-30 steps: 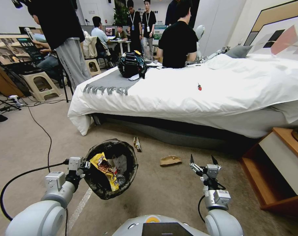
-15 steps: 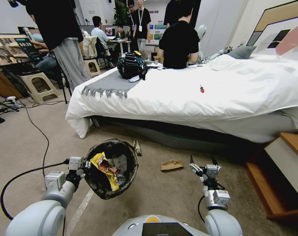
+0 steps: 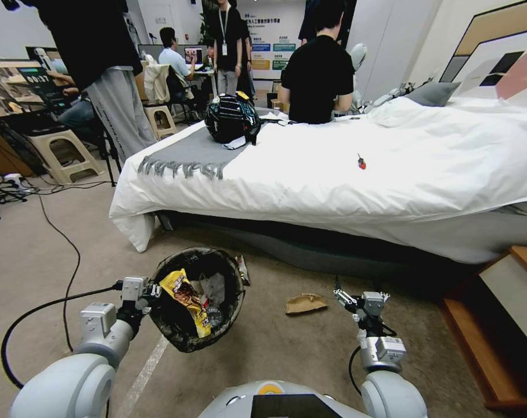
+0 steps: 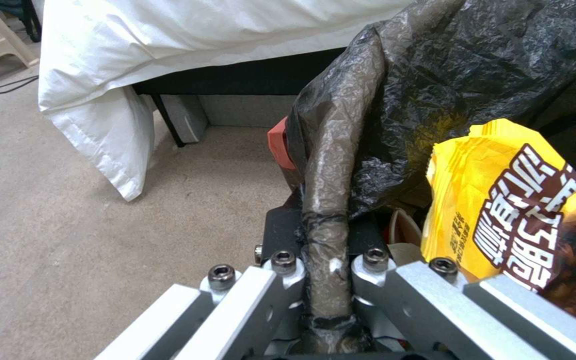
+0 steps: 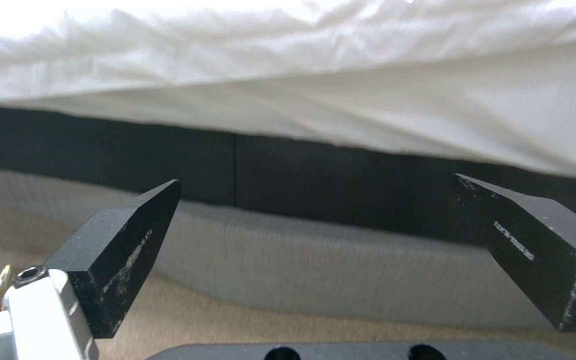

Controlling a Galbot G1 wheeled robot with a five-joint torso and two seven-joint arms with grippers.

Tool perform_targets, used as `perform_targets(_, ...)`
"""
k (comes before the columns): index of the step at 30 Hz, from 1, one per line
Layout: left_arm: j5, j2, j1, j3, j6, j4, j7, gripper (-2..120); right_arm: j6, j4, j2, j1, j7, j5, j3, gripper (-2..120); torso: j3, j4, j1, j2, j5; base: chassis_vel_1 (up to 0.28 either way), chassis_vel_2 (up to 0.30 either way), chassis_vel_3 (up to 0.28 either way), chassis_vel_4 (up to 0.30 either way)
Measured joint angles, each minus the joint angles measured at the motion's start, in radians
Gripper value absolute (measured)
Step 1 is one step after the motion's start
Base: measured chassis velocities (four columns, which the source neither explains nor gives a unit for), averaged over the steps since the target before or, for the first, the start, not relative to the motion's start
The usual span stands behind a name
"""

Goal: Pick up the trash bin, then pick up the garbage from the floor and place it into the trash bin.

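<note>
1. One trash bin (image 3: 197, 299): round, lined with crinkled black bag folded over rim, held off the carpet (image 3: 37, 249) and tilted so the mouth faces the head camera.
2. Left gripper (image 3: 150, 290) clamped on bin rim; in left wrist view bag-wrapped rim (image 4: 328, 210) runs between the two metal fingers (image 4: 255, 285), pinched tight.
3. Inside bin: one yellow snack wrapper (image 3: 185, 302) with brown print, glossy and creased, plus pale crumpled paper behind it; rest too dark to count.
4. Two litter pieces on carpet: one brown paper scrap (image 3: 306, 303), flat and folded; one small dark-and-yellow wrapper (image 3: 242, 269), just beside bin's far rim.
5. Right gripper (image 3: 358, 292) wide open, nothing held; two black wedge-shaped fingers (image 5: 125, 250) well apart, aimed at dark bed base under white duvet (image 3: 391, 168).
6. Brown scrap sits just left of right gripper, near, not between the fingers.
</note>
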Motion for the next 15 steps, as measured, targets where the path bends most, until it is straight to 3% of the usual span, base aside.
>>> perform_targets(15, -0.016, 0.003, 0.027, -0.020, 0.012, 0.000, -0.020, 1, -0.215, -0.166, -0.138, 0.254, 0.080, 0.254, -0.103, 100, 0.000, 0.0000, 0.000, 0.000, 0.0000, 0.000, 0.000, 0.000, 0.000)
